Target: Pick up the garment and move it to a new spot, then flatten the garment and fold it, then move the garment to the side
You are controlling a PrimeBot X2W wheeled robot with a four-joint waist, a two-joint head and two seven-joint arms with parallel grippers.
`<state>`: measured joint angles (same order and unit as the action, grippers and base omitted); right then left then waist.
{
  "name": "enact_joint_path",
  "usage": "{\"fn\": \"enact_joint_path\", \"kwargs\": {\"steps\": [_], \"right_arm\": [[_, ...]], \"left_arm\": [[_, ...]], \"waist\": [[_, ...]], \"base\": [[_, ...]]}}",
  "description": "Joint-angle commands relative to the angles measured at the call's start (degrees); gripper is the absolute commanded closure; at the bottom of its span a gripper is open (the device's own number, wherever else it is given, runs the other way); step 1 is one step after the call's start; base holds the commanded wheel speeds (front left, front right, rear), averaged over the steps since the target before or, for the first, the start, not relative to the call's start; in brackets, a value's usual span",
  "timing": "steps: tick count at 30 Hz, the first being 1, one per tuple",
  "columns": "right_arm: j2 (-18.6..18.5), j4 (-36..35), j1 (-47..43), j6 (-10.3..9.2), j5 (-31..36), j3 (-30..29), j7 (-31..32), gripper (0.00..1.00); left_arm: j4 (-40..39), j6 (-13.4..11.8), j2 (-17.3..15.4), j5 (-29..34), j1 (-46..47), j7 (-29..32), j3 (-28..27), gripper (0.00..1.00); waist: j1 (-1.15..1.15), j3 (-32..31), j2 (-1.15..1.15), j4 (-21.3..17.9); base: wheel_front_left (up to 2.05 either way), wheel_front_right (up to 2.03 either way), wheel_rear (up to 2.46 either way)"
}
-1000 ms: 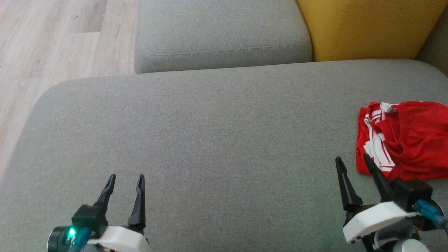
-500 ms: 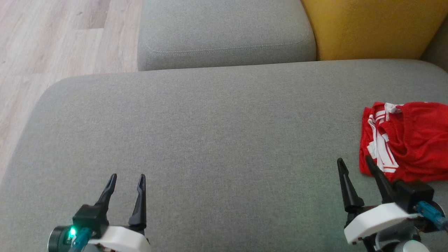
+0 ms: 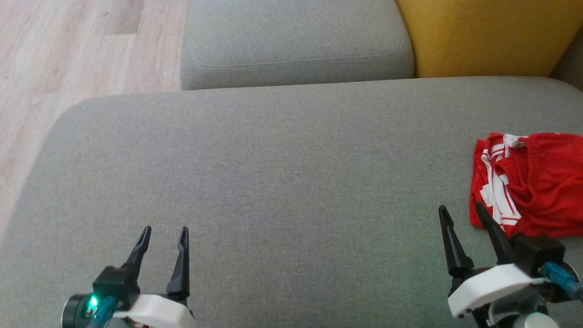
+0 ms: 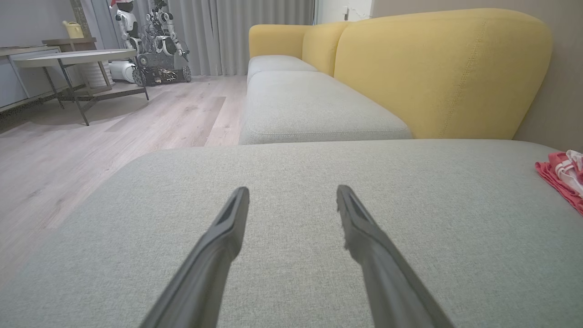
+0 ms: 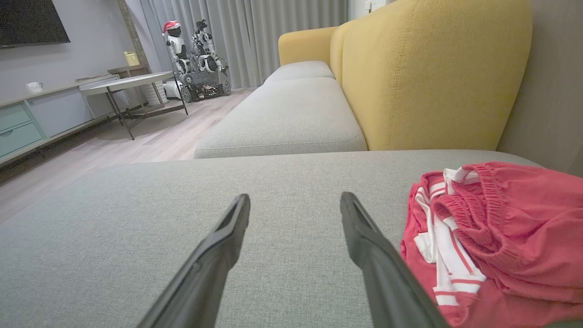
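Hovering over a grey sofa cushion (image 3: 273, 182), the robot's two hands wait with jaws spread wide and nothing between them.

Head view: over the past second the whole picture has slid a little toward 3 o'clock, cushion and yellow backrest (image 3: 483, 36) alike. So it is the camera that has swung, not the cloth. The left hand (image 3: 165, 229) at 7 o'clock and the right hand (image 3: 460, 206) at 5 o'clock keep their places in frame. The garment (image 3: 530, 184), red with white stripes, lies folded at 3 o'clock on the cushion, in a compact, layered bundle, just beyond the right hand's outer finger. For the task this means no change in the cloth itself: it rests folded, gripped by neither hand. The frame's right edge cuts it off, so its full spread is unknown.

Left wrist view: the left hand (image 4: 292, 189), released, points toward 12 o'clock across bare cushion. A sliver of the garment (image 4: 562, 175) shows at 3 o'clock, well apart from the fingers.

Right wrist view: the right hand (image 5: 296, 197), also released, points past the garment (image 5: 501, 237), which sits at 4 o'clock just beside the nearer finger. A ribbed elastic band (image 5: 469, 214) lies on top, suggesting shorts, though the folding hides legs and hems. Whether finger and fabric touch is hard to tell, since the finger overlaps the cloth's edge in the picture. The bottom and right edges cut off the pile.
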<state>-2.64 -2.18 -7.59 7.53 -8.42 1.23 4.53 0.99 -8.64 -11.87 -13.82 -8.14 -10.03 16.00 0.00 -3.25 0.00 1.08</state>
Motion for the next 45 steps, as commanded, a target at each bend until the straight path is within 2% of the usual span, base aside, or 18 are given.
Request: {"fn": "enact_joint_path", "kwargs": {"steps": [1,6,7,45], "right_arm": [[-0.24,-2.02,2.52,-0.04,-0.15,1.14,-0.4,0.0],[-0.24,-1.93,2.51,-0.04,-0.36,1.15,-0.4,0.0],[0.0,0.23,-0.02,0.01,-0.16,0.02,-0.01,1.0],[-1.04,5.85,3.73,-0.01,-25.61,-0.8,-0.52,1.0]], "left_arm": [[-1.68,-0.4,-0.87,-0.18,3.13,-0.6,-1.86,0.0],[-1.69,-0.14,-1.12,-0.19,3.41,-0.74,-1.43,0.0],[0.17,0.07,-0.25,0.01,0.08,-0.15,0.33,1.0],[5.07,4.73,1.64,-23.99,3.97,3.62,-4.81,1.0]], "waist": [[0.0,0.0,0.0,0.02],[0.0,0.06,0.0,0.23],[0.0,0.07,0.0,0.24],[0.0,1.05,0.0,-0.14]], "base": [[0.0,0.0,0.0],[0.0,0.0,0.0],[0.0,0.0,0.0],[0.0,0.0,0.0]]}}
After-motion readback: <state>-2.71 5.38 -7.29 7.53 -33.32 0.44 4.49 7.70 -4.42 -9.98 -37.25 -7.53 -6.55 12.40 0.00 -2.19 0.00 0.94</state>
